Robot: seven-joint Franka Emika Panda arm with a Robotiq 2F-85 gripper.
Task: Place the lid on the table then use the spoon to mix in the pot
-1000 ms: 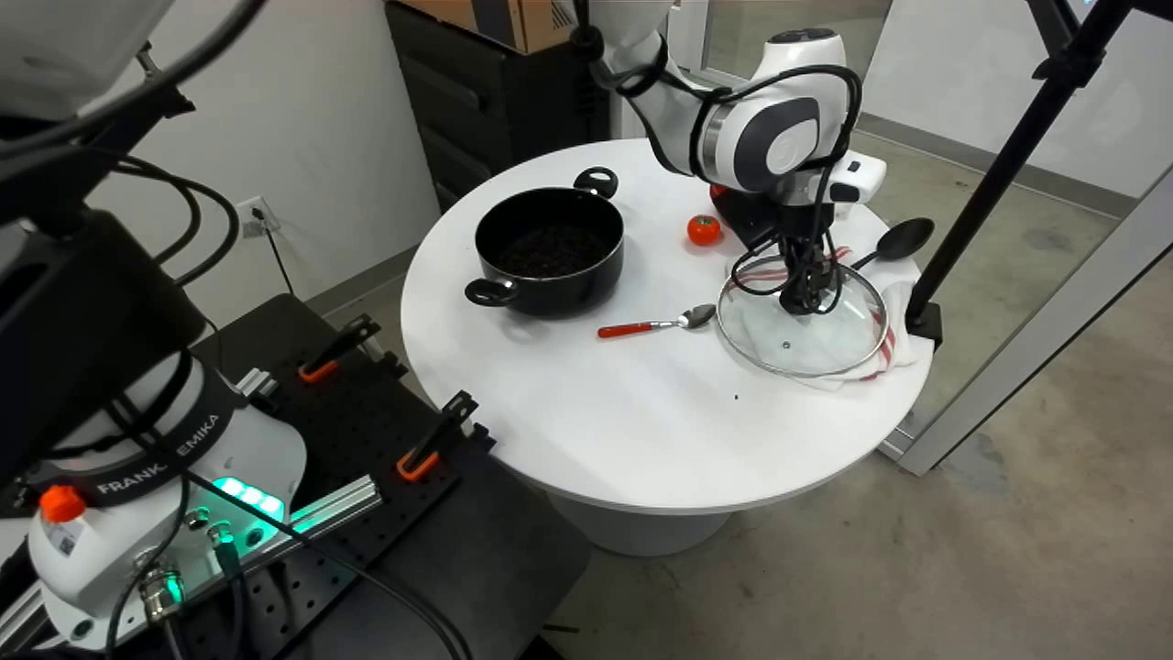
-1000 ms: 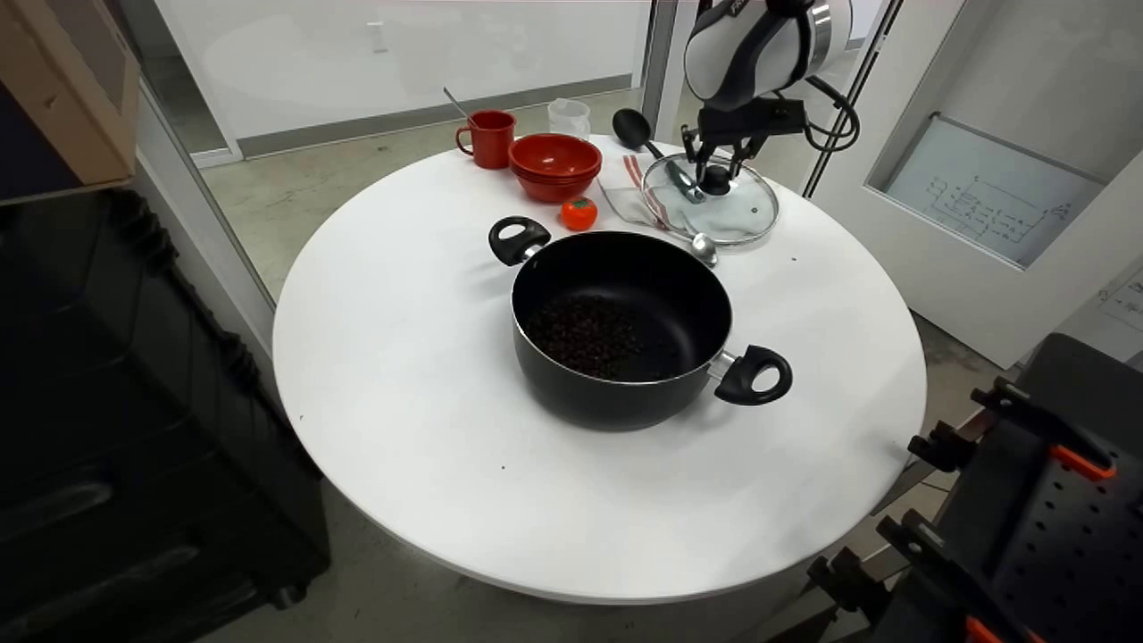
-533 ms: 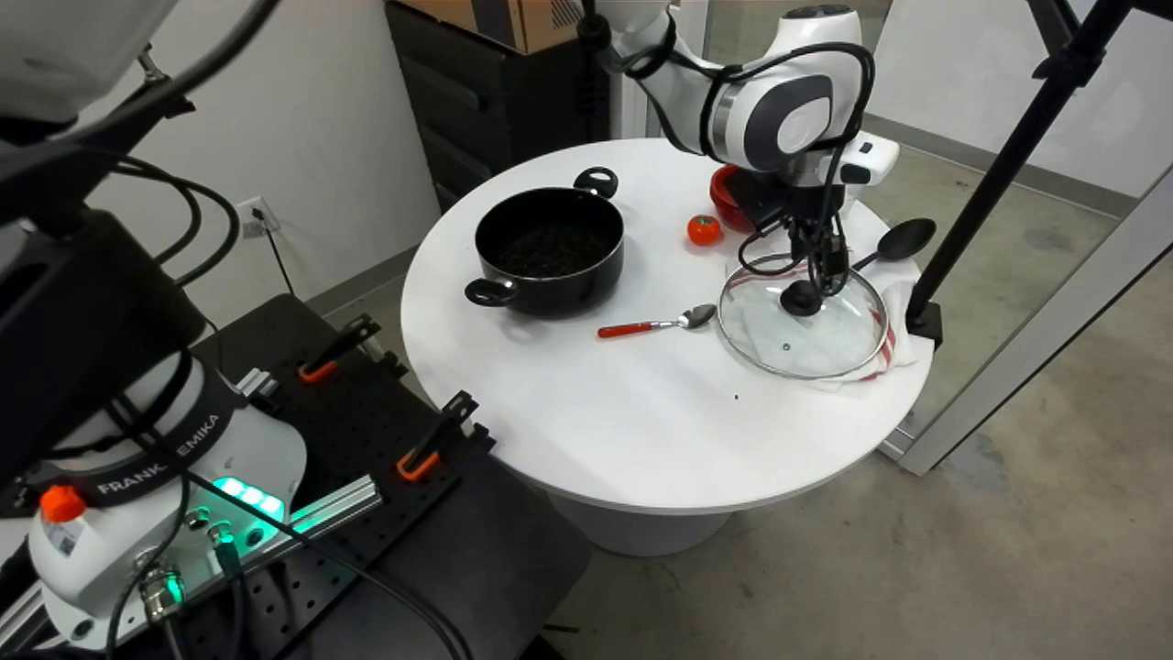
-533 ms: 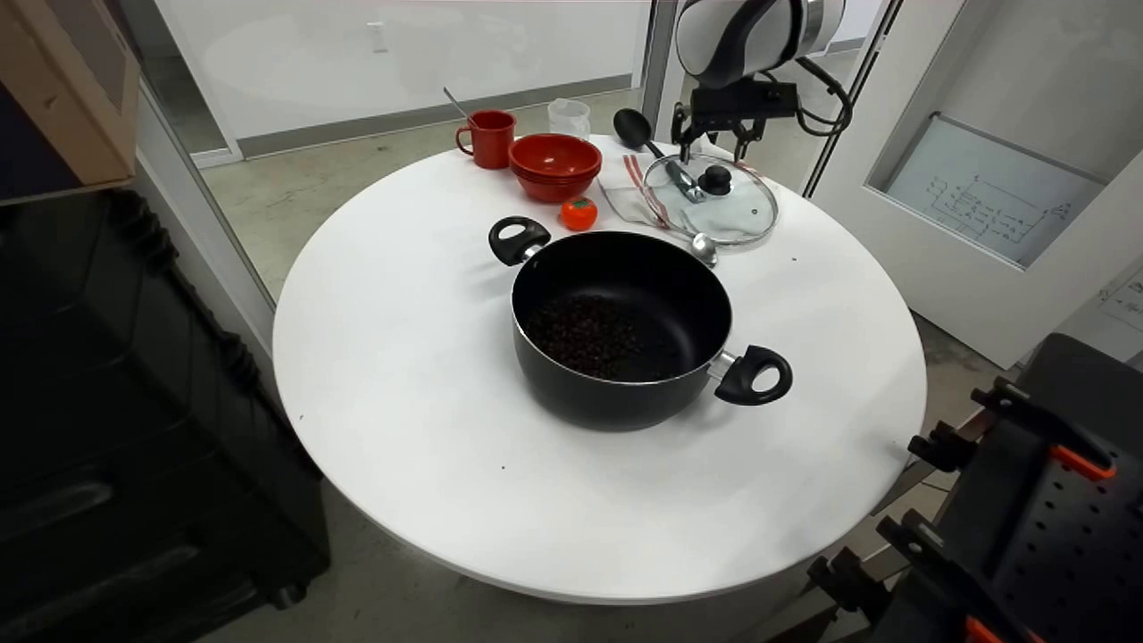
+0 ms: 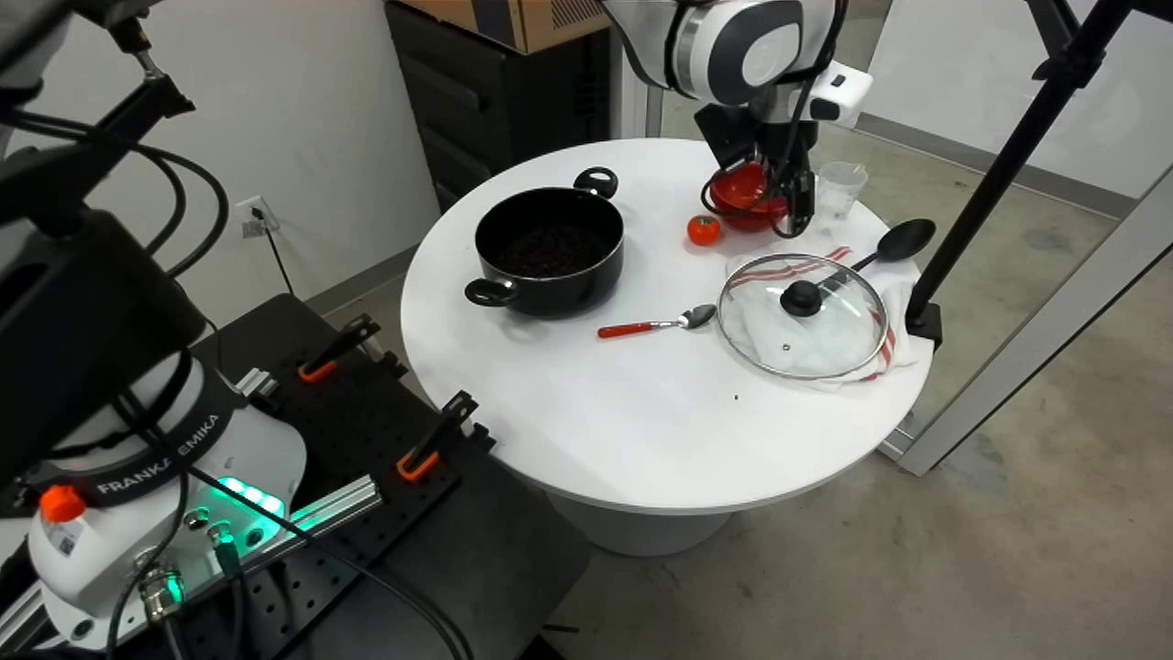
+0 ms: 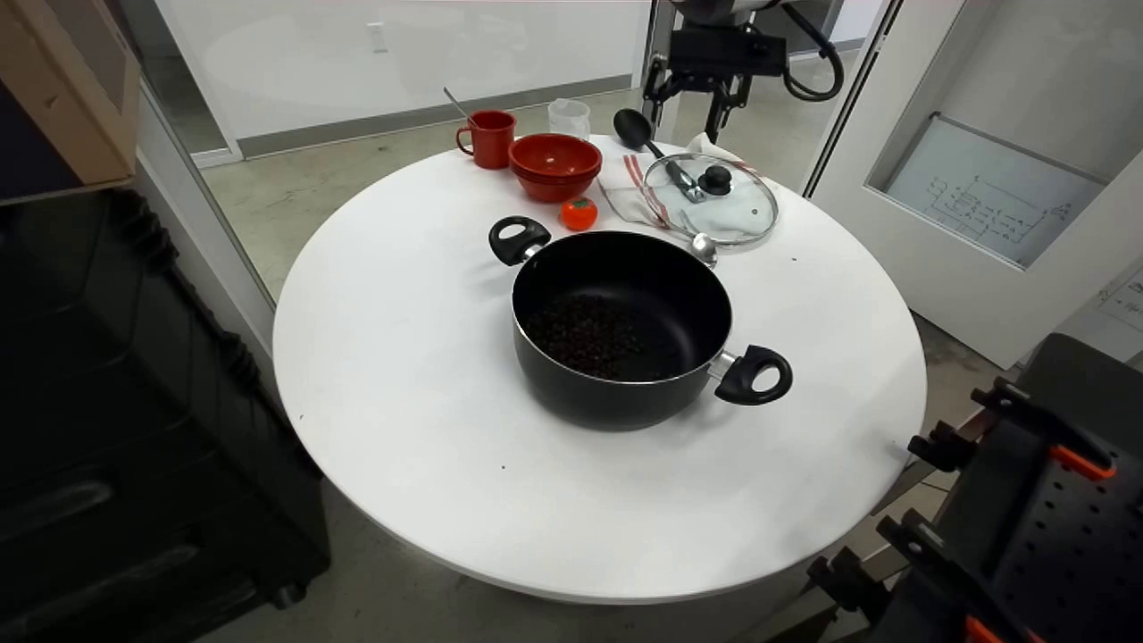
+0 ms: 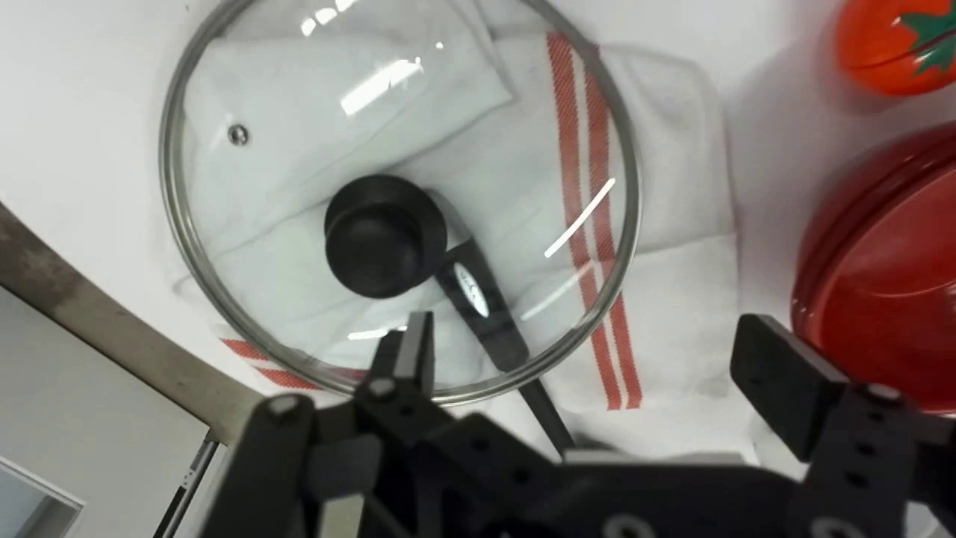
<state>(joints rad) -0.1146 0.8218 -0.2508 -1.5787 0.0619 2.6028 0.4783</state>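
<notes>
A: Where's the lid (image 5: 804, 316)?
B: Knob-up on the towel (image 7: 672, 291), towel on the table (image 5: 641, 431), apart from the pot (image 6: 616, 406).
A: Looks like?
B: Clear glass, thin metal rim, squat black knob (image 7: 381, 239), small metal-ringed vent (image 7: 238, 135) off to one side. White glare streaks in the wrist view. Towel folds and red stripes read straight through; so does part of the black utensil (image 5: 905, 240), which runs out past the rim. Can't tell if that tilts the lid.
A: And the gripper (image 7: 588, 344)?
B: Jaws spread wide, holding nothing. Up clear of the lid in both exterior views.
A: The spoon (image 5: 660, 324)?
B: Red handle, shiny metal neck and bowl. Lying on the table between pot and lid, bowl end just beside the lid's rim. Contact there: can't tell.
A: Pot?
B: Lid off. Squat, black, thin bright rim, two black loop handles. Small dark bits (image 6: 585, 335) in the bottom, bunched to one side.
A: Table?
B: Round, plain white, a few tiny dark specks.
</notes>
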